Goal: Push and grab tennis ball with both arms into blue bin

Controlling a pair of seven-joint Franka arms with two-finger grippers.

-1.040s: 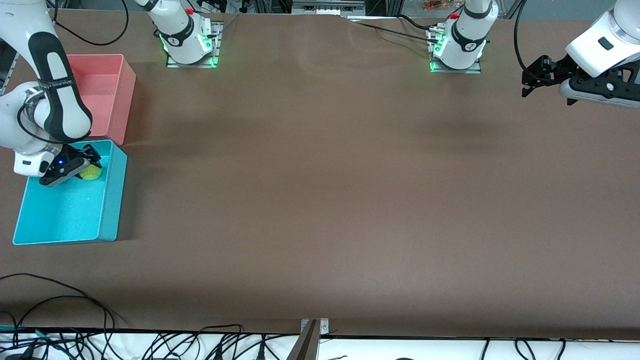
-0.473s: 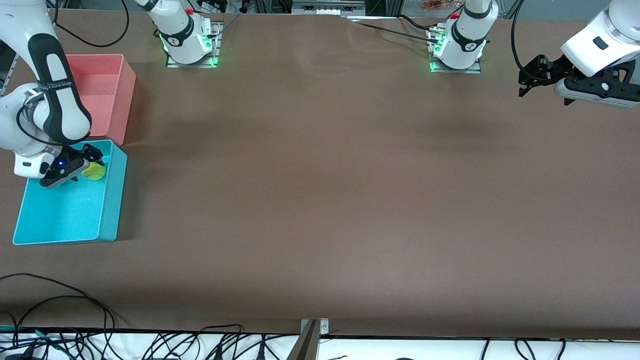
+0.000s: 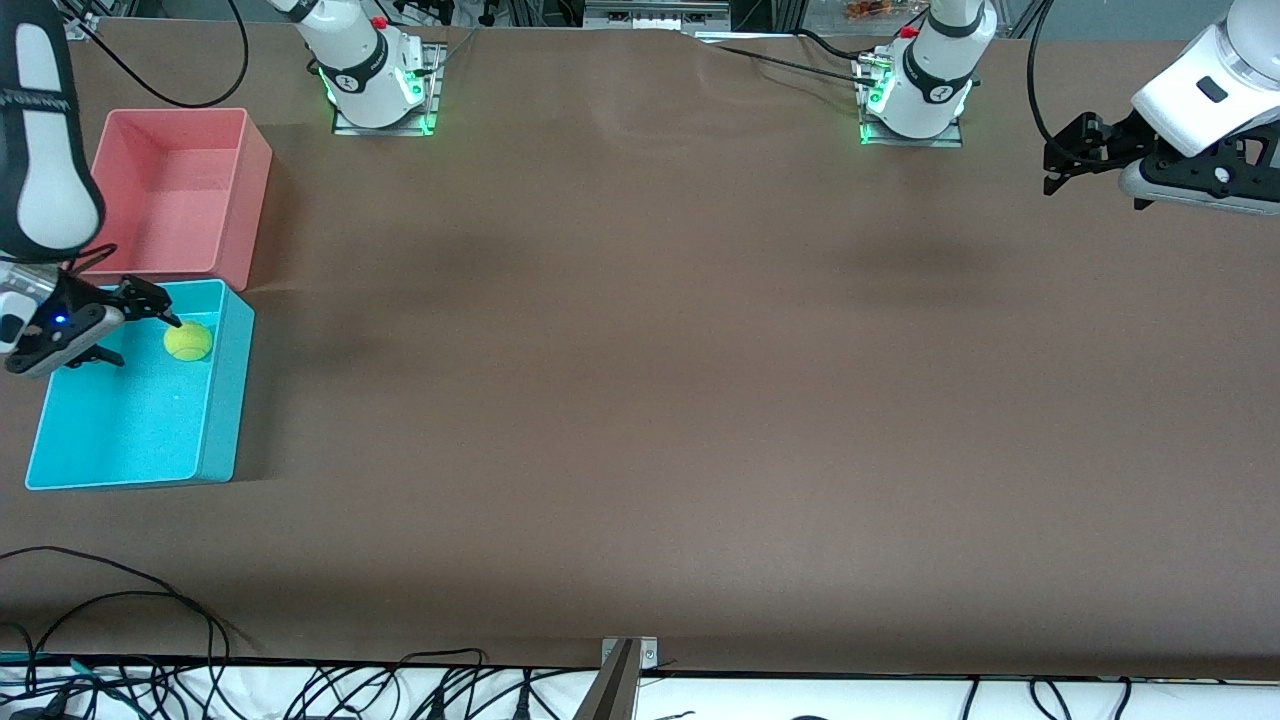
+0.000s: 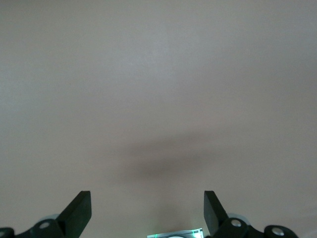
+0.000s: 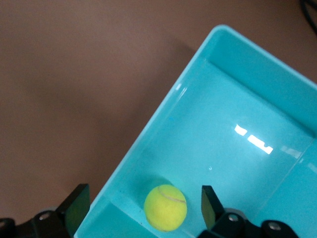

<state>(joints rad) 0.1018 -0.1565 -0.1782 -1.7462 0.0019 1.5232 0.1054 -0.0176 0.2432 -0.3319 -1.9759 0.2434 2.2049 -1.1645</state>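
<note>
The small fuzzy yellow-green tennis ball (image 3: pixel 187 342) lies inside the rectangular cyan-blue plastic bin (image 3: pixel 222 400), in the corner at about one o'clock of the bin's floor in the front view, close to the wall that faces the open tabletop (image 3: pixel 640 380). The right gripper (image 3: pixel 110 320) hangs over the bin's end nearest the pink rectangular plastic tub (image 3: pixel 250 190), jaws released and empty, with the ball apart from them. The left gripper (image 3: pixel 1075 160) waits over bare tabletop at the left arm's end, jaws likewise spread and holding nothing.

The task looks done. The risk now is in the retreat: a finger dipping as the right arm lifts could clip the bin's rim or nudge the ball, and a sideways swing toward twelve o'clock could catch the pink tub, which stands just beside the blue bin. Straight up is the open way; toward three o'clock the tabletop lies bare.
</note>
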